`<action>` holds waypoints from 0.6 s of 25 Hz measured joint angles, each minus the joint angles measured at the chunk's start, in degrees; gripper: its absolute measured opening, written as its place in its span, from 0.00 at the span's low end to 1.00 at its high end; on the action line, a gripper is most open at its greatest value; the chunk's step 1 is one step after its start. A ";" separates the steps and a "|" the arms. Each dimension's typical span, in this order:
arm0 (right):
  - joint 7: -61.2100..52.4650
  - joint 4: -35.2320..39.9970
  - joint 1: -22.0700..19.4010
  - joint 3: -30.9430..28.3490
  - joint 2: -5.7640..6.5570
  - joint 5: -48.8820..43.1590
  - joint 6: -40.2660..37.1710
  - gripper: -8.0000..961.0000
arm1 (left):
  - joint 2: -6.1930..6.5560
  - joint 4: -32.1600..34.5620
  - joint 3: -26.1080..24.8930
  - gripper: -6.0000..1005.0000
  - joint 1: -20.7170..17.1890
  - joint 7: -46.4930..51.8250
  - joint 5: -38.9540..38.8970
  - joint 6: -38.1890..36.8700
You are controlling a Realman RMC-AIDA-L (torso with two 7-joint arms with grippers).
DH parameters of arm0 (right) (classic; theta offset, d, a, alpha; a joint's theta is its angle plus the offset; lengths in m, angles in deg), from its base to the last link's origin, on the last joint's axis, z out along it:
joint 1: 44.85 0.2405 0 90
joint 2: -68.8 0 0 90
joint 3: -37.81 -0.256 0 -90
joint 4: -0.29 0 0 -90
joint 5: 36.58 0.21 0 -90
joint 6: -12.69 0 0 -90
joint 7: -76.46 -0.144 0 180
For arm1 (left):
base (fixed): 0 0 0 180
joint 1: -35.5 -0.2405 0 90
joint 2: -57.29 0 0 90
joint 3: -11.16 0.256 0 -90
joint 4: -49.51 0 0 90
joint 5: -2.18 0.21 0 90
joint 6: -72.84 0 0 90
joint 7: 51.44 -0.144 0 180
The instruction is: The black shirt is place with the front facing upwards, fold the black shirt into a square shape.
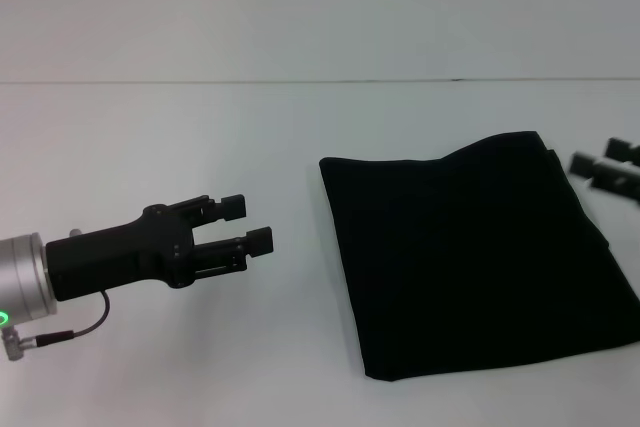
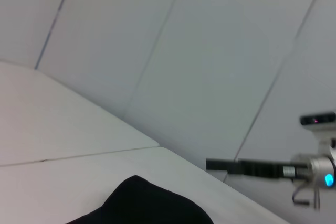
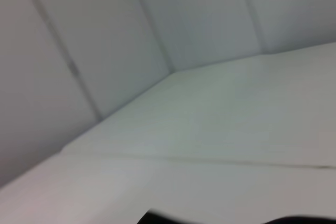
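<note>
The plain black cotton shirt (image 1: 470, 257) is seen folded into a rough square, with no lettering or label showing on the upper face. Its far edge bulges slightly; the other edges are straight.

It is laid on a flat white table (image 1: 150, 137), right of centre in the head view. Pale grey panelled walls (image 2: 210, 51) are seen behind the table.

The black left gripper (image 1: 248, 224) is held at nine o'clock from the shirt, apart from it, fingers widely parted and holding nothing. The black right gripper (image 1: 603, 169) is seen at about two o'clock, just beside the shirt's far right corner; its finger gap cannot be told.
</note>
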 joint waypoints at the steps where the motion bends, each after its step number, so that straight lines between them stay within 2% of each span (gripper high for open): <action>1: 3.22 -0.17 0.12 0.41 -1.28 -0.73 0.49 0.82 | -0.02 -0.30 -0.17 0.80 -0.01 0.39 -0.01 0.20; 4: 7.27 -0.28 0.24 0.75 -3.91 -1.51 3.83 0.98 | -0.01 -0.99 -0.72 0.80 0.01 1.64 -0.01 0.85; 6: 7.42 -0.73 0.40 1.38 -4.53 -1.69 7.45 0.98 | 0.00 -1.37 -0.87 0.80 0.09 2.73 -0.09 1.37; 10: 6.52 -3.78 0.80 4.19 -3.98 -1.74 15.53 0.98 | 0.00 -1.63 -0.88 0.80 0.15 4.31 -0.52 2.04; 15: 5.12 -5.03 0.87 5.64 -3.72 -1.74 20.37 0.98 | -0.04 -2.32 -0.89 0.80 0.24 6.59 -1.33 2.19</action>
